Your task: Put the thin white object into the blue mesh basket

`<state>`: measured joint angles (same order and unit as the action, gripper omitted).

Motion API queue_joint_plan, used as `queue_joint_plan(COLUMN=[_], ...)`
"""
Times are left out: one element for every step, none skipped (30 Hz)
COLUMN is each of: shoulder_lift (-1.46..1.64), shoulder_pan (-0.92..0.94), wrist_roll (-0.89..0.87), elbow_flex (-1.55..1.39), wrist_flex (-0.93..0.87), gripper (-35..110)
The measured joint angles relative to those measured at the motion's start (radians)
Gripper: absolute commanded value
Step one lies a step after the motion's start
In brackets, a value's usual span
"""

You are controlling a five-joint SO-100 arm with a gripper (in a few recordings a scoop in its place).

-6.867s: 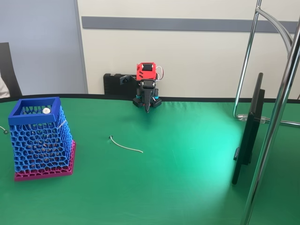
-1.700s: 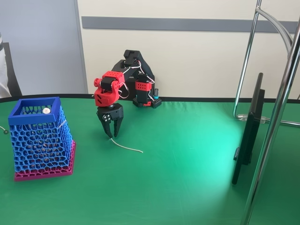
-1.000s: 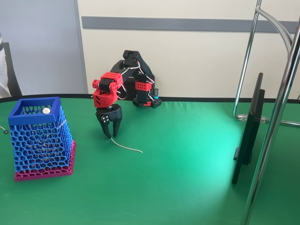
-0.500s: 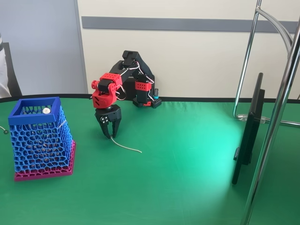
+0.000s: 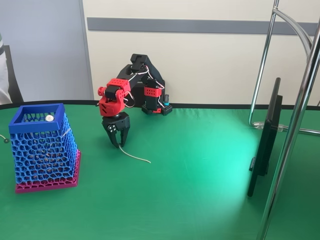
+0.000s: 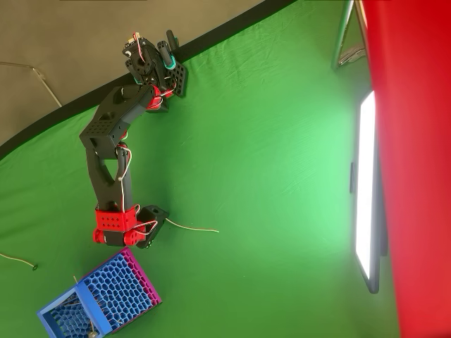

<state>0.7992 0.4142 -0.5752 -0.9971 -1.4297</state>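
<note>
Whitish and thin, the thin white object [image 5: 134,154] lies on the green counter [image 5: 200,190]; its knobbed end sits under my spread claw [image 5: 118,143], its length trailing right, away from the blue mesh basket [image 5: 42,147].

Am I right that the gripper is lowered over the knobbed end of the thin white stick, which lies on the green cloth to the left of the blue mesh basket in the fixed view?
Not quite: in the fixed view the thin white stick lies right of the blue mesh basket, not left. The gripper is indeed lowered over its knobbed end on the green cloth.
</note>
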Motion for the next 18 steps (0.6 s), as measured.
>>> queue_joint_plan(shoulder_lift=[0.0,0.0,0.0,0.0,0.0,0.0,0.0,0.0,0.0,0.0,0.0,0.0,0.0,0.0,0.0,0.0,0.0,0.0], shoulder_pan=[0.0,0.0,0.0,0.0,0.0,0.0,0.0,0.0,0.0,0.0,0.0,0.0,0.0,0.0,0.0,0.0,0.0,0.0], wrist_roll=[0.0,-0.003,-0.003,-0.003,-0.003,-0.003,-0.003,-0.003,-0.003,-0.003,-0.003,-0.003,-0.003,-0.006,-0.009,-0.009,-0.009,-0.009], elbow_flex=[0.0,0.0,0.0,0.0,0.0,0.0,0.0,0.0,0.0,0.0,0.0,0.0,0.0,0.0,-0.002,-0.003,-0.003,-0.003], wrist_flex=[0.002,0.002,0.002,0.002,0.002,0.002,0.002,0.002,0.002,0.002,0.002,0.002,0.002,0.002,0.002,0.002,0.002,0.002], gripper=[11,10,10,10,10,10,9,9,9,9,9,9,8,8,8,8,8,8])
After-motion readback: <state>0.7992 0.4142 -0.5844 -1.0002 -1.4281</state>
